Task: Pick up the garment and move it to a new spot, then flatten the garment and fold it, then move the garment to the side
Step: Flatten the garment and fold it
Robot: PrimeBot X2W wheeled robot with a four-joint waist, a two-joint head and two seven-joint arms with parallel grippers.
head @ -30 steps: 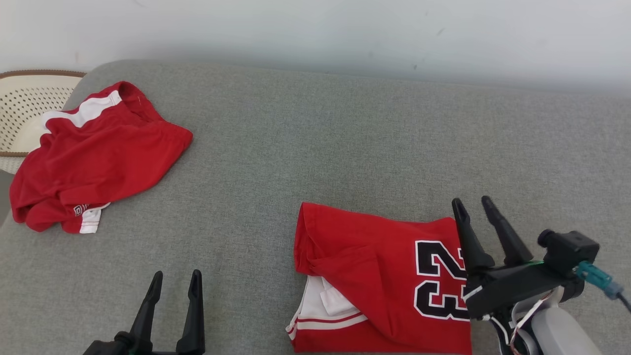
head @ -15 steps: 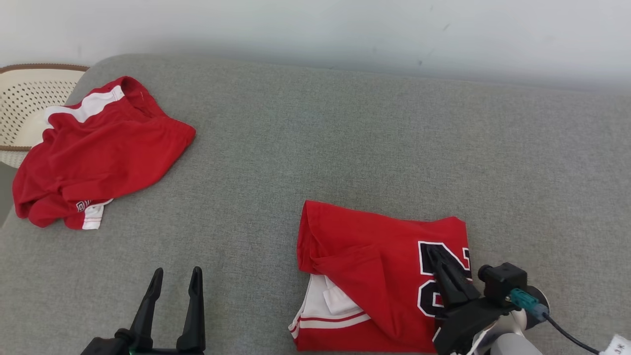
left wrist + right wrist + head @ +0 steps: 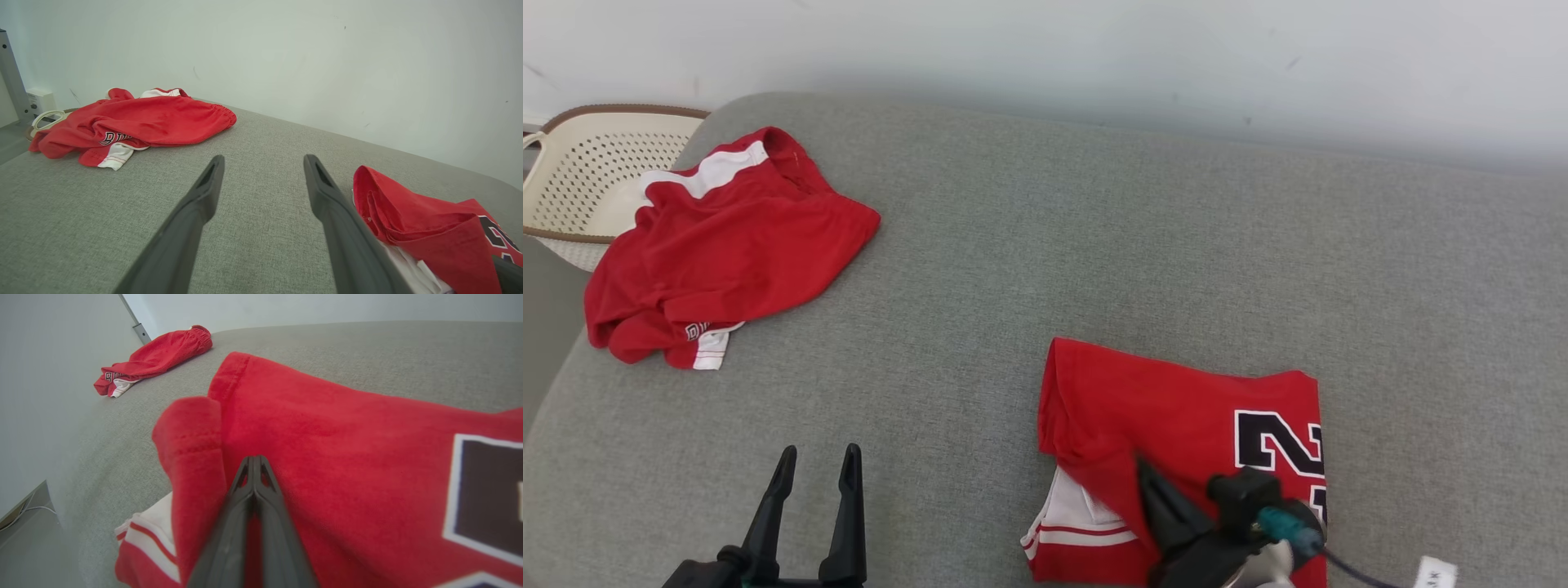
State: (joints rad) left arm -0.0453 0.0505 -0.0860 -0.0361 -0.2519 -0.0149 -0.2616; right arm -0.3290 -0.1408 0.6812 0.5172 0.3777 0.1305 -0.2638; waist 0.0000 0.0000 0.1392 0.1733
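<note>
Now the fingers (image 3: 237,522) of the right gripper (image 3: 253,459) sit closed atop the jersey (image 3: 1176,400), perhaps pinching cloth. Those of the left gripper (image 3: 263,159) stand apart.

My left gripper (image 3: 818,454) is two long matte-black fingers (image 3: 196,212), tapering to narrow tips, with a slot-like hollow on the inner face near each tip. My right gripper (image 3: 1143,467) has the same dark tapered pair. On its right side are a black boxy wrist camera (image 3: 1241,492), a teal connector (image 3: 1281,523) and a dark cable (image 3: 1347,567) with a white tag (image 3: 1435,572).
</note>
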